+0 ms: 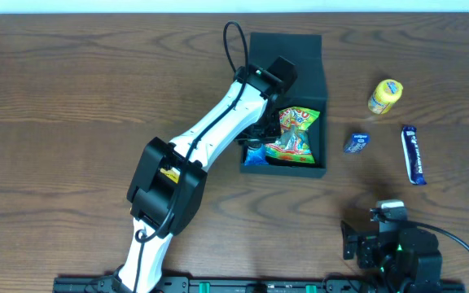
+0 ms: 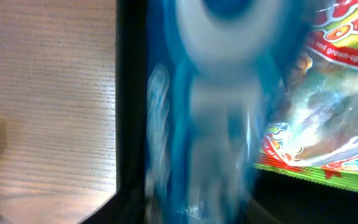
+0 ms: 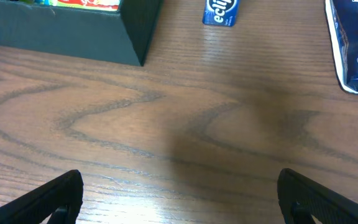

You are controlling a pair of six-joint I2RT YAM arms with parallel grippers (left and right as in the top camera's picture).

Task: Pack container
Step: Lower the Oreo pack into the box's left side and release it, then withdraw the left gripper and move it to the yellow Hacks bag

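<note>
The container [image 1: 300,69] is a dark square box with its flap lid open at the back; its wall also shows in the left wrist view [image 2: 131,93] and the right wrist view [image 3: 73,34]. Inside lie a colourful sweets bag [image 1: 293,134] [image 2: 328,93] and, at the left wall, a blue packet [image 1: 254,153]. My left gripper [image 1: 257,138] reaches down into the box over that packet. The blue packet [image 2: 216,124] fills the left wrist view as a blur and hides the fingers. My right gripper [image 1: 381,236] [image 3: 185,205] hovers open over bare table.
Right of the box lie a yellow tub [image 1: 385,96], a small blue mint pack [image 1: 357,142] [image 3: 220,11] and a dark blue chocolate bar [image 1: 414,155] [image 3: 356,50]. The left arm stretches diagonally from the front edge to the box.
</note>
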